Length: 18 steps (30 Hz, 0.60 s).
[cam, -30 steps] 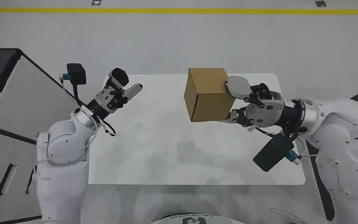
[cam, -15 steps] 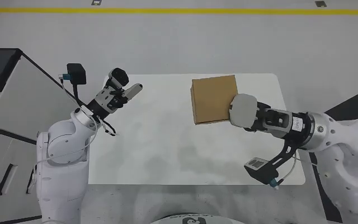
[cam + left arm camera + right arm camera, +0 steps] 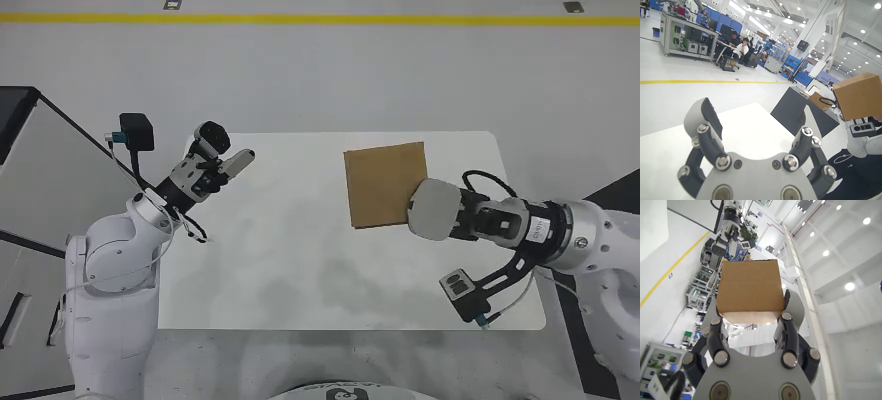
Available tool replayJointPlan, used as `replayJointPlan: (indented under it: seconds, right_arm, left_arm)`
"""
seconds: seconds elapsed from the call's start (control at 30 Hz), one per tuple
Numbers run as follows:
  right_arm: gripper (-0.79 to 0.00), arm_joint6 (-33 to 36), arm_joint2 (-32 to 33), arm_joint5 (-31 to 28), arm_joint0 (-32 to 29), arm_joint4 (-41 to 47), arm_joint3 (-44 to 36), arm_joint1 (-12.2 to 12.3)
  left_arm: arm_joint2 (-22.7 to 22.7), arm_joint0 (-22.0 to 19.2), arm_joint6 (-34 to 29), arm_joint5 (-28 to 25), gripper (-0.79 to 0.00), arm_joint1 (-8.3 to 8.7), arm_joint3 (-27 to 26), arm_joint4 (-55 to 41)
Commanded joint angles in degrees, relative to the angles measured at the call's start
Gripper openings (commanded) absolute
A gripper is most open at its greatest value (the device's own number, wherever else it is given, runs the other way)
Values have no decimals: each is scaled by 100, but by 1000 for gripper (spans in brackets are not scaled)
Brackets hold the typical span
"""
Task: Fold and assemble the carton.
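Observation:
A brown cardboard carton, formed into a box, is held up over the right part of the white table. My right gripper is shut on the carton's near end; in the right wrist view the carton sits clamped between the two fingers. My left gripper stands open with nothing between its fingers above the table's far left corner, also seen in the top view as the left gripper. From the left wrist the carton shows far off, raised.
A black table with flat cardboard pieces stands beyond the white table's right side. A dark frame stands left of the table. The middle and near part of the white table are bare.
The right arm has rotated its wrist, turning the carton so that one broad face points up, and shifted it slightly right. The left arm has stayed still.

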Motion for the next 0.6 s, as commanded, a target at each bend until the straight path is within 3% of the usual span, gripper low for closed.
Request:
replayJointPlan:
  seconds: [0.0,0.13,0.43,0.57]
  right_arm:
    - [-785,-149,87,301,-80,-343,-3,19]
    - [-785,-89,213,980,-241,-573,-3,18]
    - [-785,-72,213,994,-240,-571,-3,17]
    - [-785,-181,147,1649,-243,-772,-3,22]
  left_arm:
    - [0,0,0,0,0,0,0,0]
    - [0,0,0,0,0,0,0,0]
    - [0,0,0,0,0,0,0,0]
    - [0,0,0,0,0,0,0,0]
